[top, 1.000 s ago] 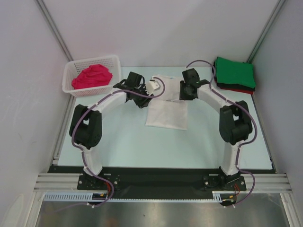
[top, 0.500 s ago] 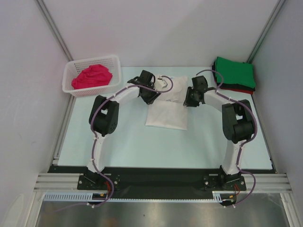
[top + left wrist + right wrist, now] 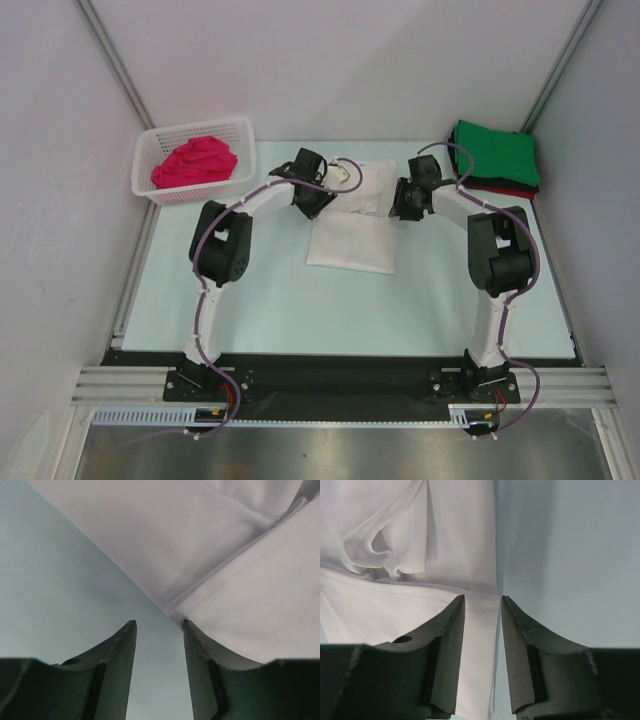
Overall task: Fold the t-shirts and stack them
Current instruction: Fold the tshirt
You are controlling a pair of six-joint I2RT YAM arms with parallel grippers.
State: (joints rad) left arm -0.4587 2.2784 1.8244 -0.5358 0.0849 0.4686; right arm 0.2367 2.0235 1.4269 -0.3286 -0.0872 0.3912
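Note:
The white t-shirt (image 3: 350, 243) lies part-folded in the middle of the table, with a bunched far part (image 3: 368, 188) between the two grippers. My left gripper (image 3: 322, 198) is at its far left edge. In the left wrist view the left gripper (image 3: 159, 624) is open over bare table, its right finger touching the white shirt's hem (image 3: 210, 555). My right gripper (image 3: 400, 202) is at the far right edge. In the right wrist view the right gripper (image 3: 483, 597) is open, with the white shirt's edge (image 3: 395, 615) lying between the jaws. A folded green t-shirt (image 3: 497, 153) tops a stack on a red one (image 3: 500, 189).
A white lattice basket (image 3: 160, 186) at the far left holds a crumpled magenta-red t-shirt (image 3: 195, 162). The pale table (image 3: 270, 300) ends at grey walls behind and at both sides. The arm bases sit at the near edge.
Both arms have come down towards the white shirt. The cloth the left gripper carried now lies down there. Little has changed in the last half second.

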